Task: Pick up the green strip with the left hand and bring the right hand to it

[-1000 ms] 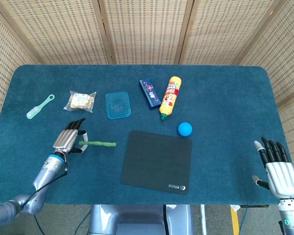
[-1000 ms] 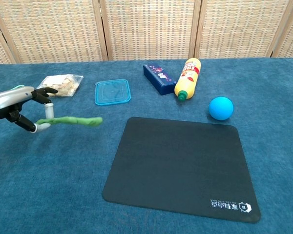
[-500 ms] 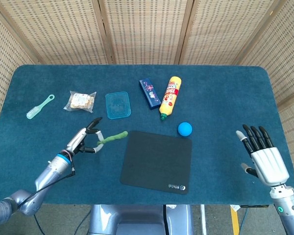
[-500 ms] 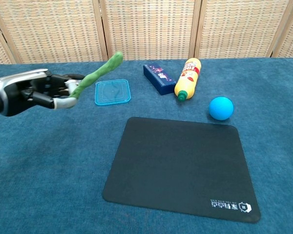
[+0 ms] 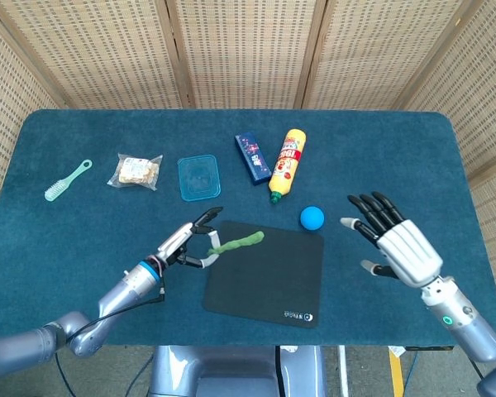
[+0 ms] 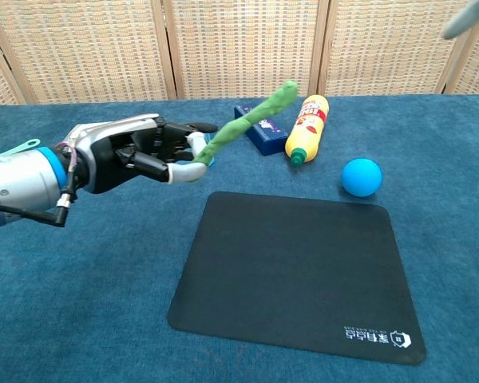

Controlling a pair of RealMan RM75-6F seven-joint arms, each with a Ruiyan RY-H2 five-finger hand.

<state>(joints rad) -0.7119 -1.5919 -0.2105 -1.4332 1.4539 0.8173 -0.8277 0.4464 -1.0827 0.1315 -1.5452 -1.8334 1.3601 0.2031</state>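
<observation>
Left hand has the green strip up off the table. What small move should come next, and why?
Probably bring the right hand further left toward the green strip. The left hand pinches one end and holds the strip raised over the black mat, free end pointing right, while the right hand is open and well apart from it, beyond the blue ball.
</observation>
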